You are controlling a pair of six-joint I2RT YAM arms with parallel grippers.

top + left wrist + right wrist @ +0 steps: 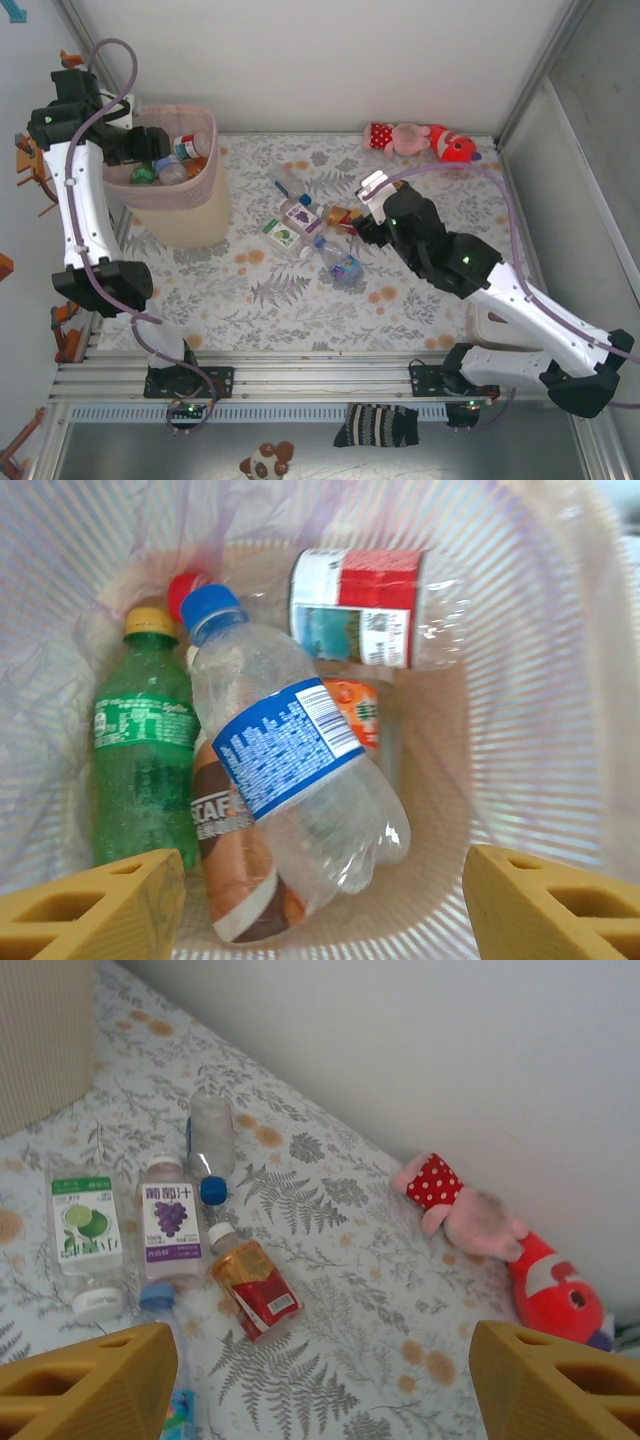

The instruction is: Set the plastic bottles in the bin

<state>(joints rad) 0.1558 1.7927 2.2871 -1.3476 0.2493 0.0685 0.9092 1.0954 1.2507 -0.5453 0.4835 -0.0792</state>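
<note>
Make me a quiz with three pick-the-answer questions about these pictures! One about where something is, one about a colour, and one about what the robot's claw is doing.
1. Where is the pink-and-red plush toy?
A) in the pale pink perforated plastic bin
B) on the flower-patterned table, beside the far wall
C) on a robot arm

2. What colour is the cap of the green plastic bottle in the bin?
A) yellow
B) blue
C) black

3. How is the left claw above the bin?
A) shut on a bottle
B) open, holding nothing
C) shut tight, empty

Answers:
1 B: the toy lies on the table by the back wall.
2 A: the left wrist view shows a yellow cap.
3 B: its fingers stand wide apart with nothing between them.
</note>
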